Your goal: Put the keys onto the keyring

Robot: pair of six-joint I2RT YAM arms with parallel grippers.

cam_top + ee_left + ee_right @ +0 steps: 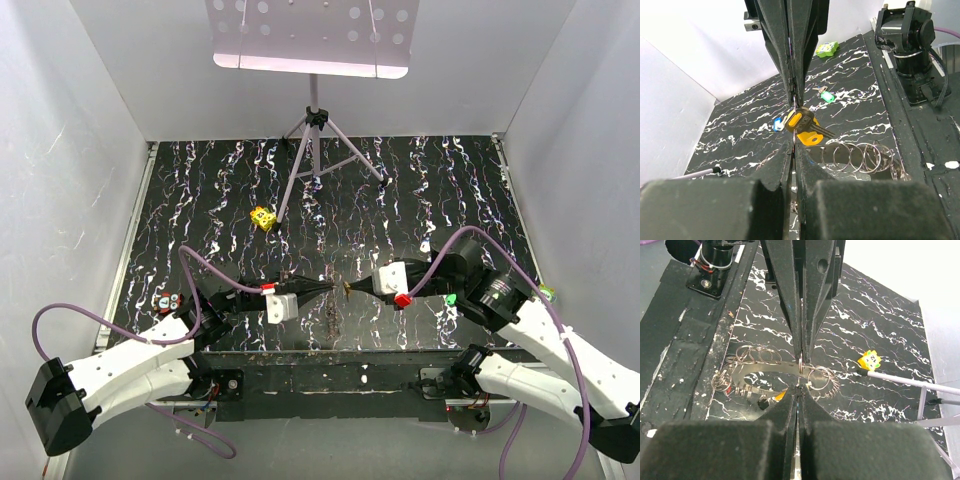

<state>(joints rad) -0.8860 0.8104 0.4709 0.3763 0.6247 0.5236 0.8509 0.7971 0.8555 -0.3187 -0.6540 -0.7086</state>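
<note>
The orange key (804, 126) is sitting where the two pincers meet, over the near-middle of the tabletop (430, 190). Its blade is pointing toward the near edge. A small wire loop (795, 106) is standing just above its head. The keyring (855, 156), a run of overlapping silvery wire loops, is lying well below that spot, along the tabletop toward the near edge.

The left pincer (792, 143) and the right pincer (799, 386) are each pressing their fingers together, tip facing tip, almost touching. It cannot be told which one is pinching the loop and which the key, because each pincer's own fingers are covering the contact. This opposed grip is probably steadying loop and key against each other so the key's hole can be fed onto the wire.

The blue key (777, 123) and the green key (826, 96) are lying beyond, apart from the keyring.

The left wrist view is showing the orange key nearly whole. The right wrist view is showing only an orange sliver beside its own finger, but it is revealing keyring loops on both sides of the pinch and the yellow cube (871, 359) well apart. The top external view is confirming the tip-to-tip alignment, though it is rendering the key as a speck.
</note>
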